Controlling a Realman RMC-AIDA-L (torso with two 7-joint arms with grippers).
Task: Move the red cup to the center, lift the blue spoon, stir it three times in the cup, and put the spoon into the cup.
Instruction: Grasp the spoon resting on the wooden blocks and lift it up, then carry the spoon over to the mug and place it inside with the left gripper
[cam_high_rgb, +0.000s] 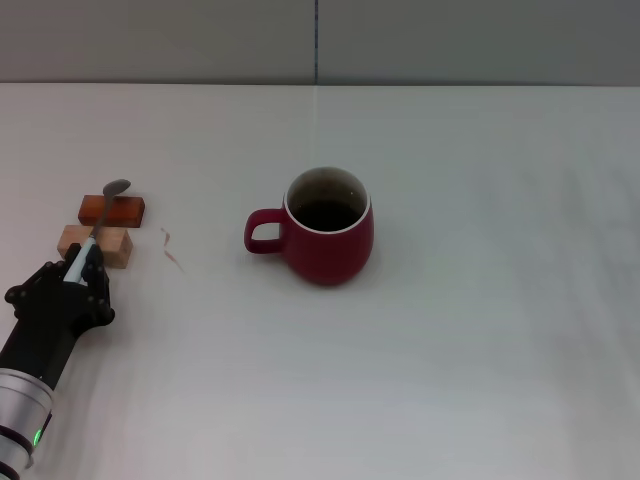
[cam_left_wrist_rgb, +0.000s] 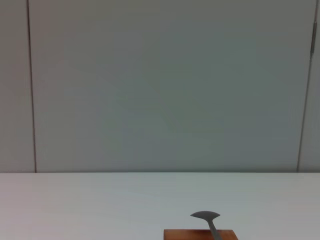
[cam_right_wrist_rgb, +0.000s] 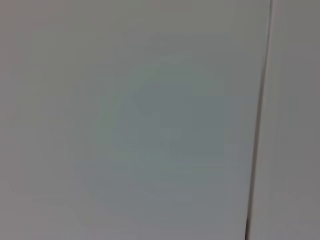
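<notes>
At table centre sits the cup (cam_high_rgb: 328, 226), so that step looks done. The spoon (cam_high_rgb: 103, 210) lies far left across two blocks (cam_high_rgb: 104, 228), the left gripper (cam_high_rgb: 84, 266) clamped on its handle; lifting, stirring and dropping in remain.

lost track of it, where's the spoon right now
In the head view the spoon is at the table's left, lying across two wooden blocks, handle end at the left gripper, well left of the cup.
</notes>
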